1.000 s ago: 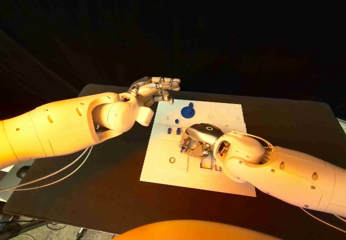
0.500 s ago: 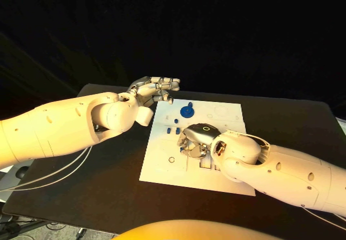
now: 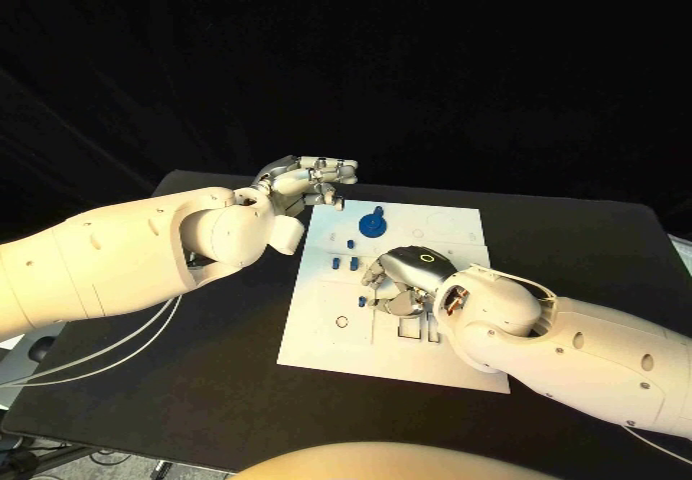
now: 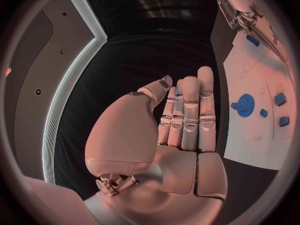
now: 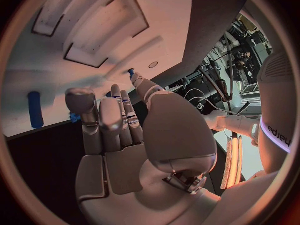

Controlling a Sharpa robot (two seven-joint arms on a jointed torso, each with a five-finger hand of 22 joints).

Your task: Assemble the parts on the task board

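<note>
1. Nearest me, the right robot hand hangs low over the middle of the flat white rectangular task board, knuckles up, fingers curled down toward the plate; I cannot tell whether it grips anything beneath it.
2. In the right wrist view its fingers stand together close to the white plate, where a small blue peg lies beside 2 recessed rectangular slots.
3. The board lies in the middle of the black surface. Just past the right robot hand, 2 small blue pieces sit side by side on the plate.
4. Further on, a round blue toothed gear rests near the board's far edge; the left wrist view shows the same gear with small blue pieces near it.
5. Farthest off, the left robot hand hovers above the board's far left corner, clear of the plate, holding nothing, its fingers held straight and close together.
</note>
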